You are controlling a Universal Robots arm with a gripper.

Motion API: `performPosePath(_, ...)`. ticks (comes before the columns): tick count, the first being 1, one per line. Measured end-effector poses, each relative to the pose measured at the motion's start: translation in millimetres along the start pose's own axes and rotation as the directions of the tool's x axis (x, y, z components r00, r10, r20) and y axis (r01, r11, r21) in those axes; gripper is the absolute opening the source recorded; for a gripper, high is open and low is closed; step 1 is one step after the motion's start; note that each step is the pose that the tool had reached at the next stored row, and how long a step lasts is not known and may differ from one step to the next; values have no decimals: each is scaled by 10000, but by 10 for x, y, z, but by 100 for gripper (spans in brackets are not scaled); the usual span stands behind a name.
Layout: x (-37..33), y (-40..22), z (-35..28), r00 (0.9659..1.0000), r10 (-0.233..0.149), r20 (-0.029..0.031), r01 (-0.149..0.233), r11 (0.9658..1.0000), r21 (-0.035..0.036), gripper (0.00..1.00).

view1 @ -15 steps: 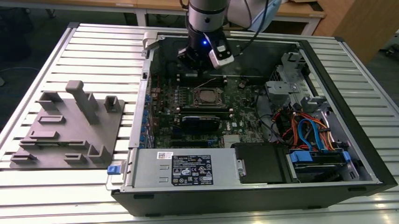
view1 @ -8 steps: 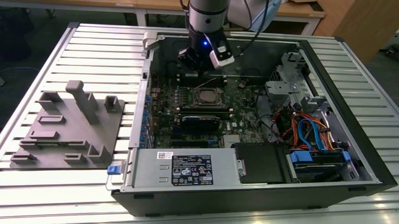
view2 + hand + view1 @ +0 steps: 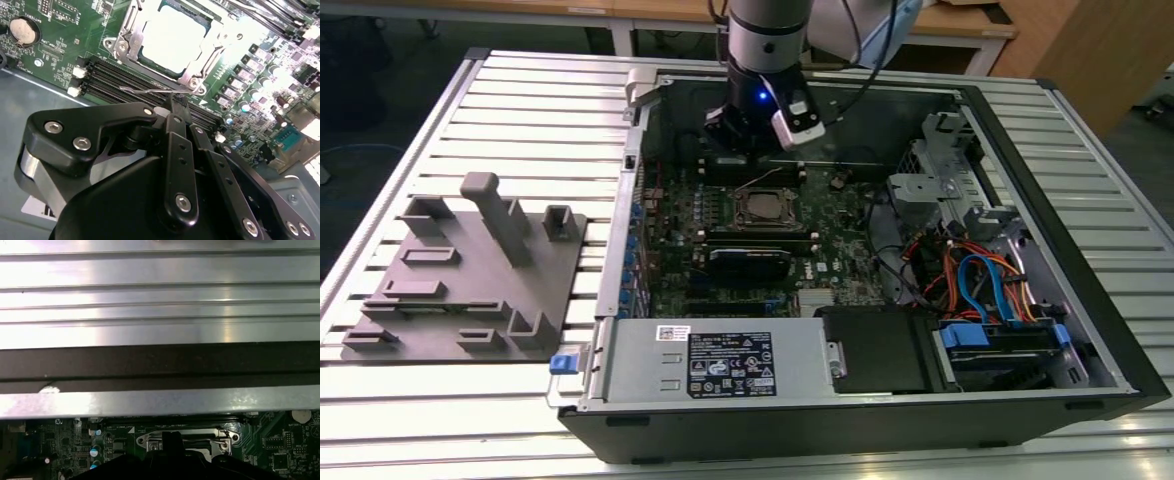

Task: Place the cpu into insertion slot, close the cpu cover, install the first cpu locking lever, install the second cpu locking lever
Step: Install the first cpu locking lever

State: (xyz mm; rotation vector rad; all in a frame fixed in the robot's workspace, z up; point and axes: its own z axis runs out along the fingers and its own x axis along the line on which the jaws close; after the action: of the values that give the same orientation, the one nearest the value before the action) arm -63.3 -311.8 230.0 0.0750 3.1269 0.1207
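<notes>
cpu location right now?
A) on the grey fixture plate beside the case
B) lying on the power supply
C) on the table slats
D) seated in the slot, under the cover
D: in the second wrist view the pale cpu face shows through the window of the lowered cover.

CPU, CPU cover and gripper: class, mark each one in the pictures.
cpu (image 3: 172,37): second wrist view, middle of its bright metal face.
cpu cover (image 3: 127,37): second wrist view, silvery frame edge beside the chip.
gripper (image 3: 174,107): second wrist view, its black front end.
</notes>
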Motion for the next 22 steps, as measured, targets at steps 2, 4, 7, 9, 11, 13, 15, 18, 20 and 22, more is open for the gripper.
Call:
performPosePath(2, -22, 0, 11, 10000, 0, -1, 0, 10000, 1, 11)
performPosePath(4, -37, 1, 19, 10000, 1, -1, -1, 10000, 2, 11)
performPosePath(7, -54, 4, 27, 10000, 1, 0, -1, 10000, -1, 11)
performPosePath(9, -62, 6, 31, 10000, 1, 1, -1, 10000, -1, 11)
performPosePath(11, -68, 12, 35, 10000, 2, -1, -2, 10000, 2, 11)
performPosePath(13, -71, 20, 41, 10000, 1, 0, -1, 10000, 0, 11)
performPosePath(15, -72, 29, 47, 10000, 2, 0, -2, 10000, 0, 11)
performPosePath(18, -83, 44, 56, 10000, 2, 0, -2, 10000, 0, 11)
performPosePath(20, -96, 55, 60, 10000, 3, 0, -3, 10000, 0, 11)
performPosePath(22, -108, 63, 62, 10000, 3, -1, -3, 10000, 1, 11)
